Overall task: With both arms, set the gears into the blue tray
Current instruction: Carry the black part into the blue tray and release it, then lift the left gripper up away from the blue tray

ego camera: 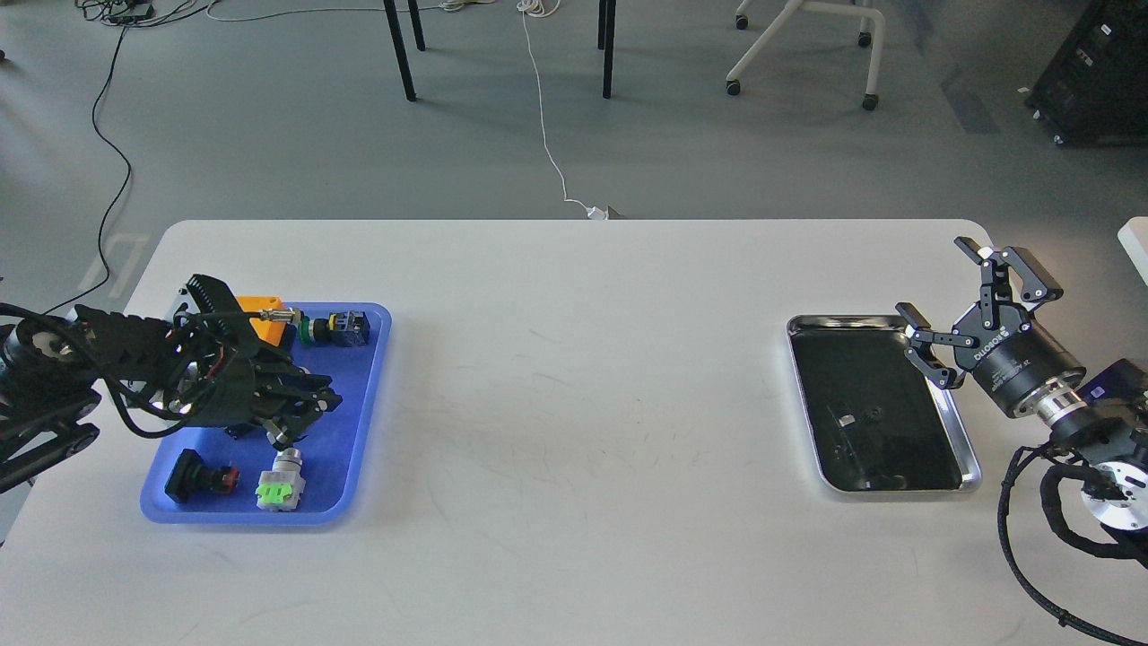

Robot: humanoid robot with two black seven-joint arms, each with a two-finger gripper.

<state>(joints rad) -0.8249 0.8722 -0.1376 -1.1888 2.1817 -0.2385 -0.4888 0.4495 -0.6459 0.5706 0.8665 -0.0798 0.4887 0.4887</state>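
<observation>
The blue tray lies at the table's left. My left gripper hovers low over the tray's middle, pointing right and down. It is dark, so its fingers cannot be told apart and nothing shows between them. One tiny black gear rests on the dark bottom of the steel tray at the right. My right gripper stands open above that tray's far right corner, empty, well above and to the right of the gear.
In the blue tray lie a black push-button with a red collar, a green-faced silver switch, an orange block and a green-and-black switch. Chair and table legs stand on the floor beyond the table.
</observation>
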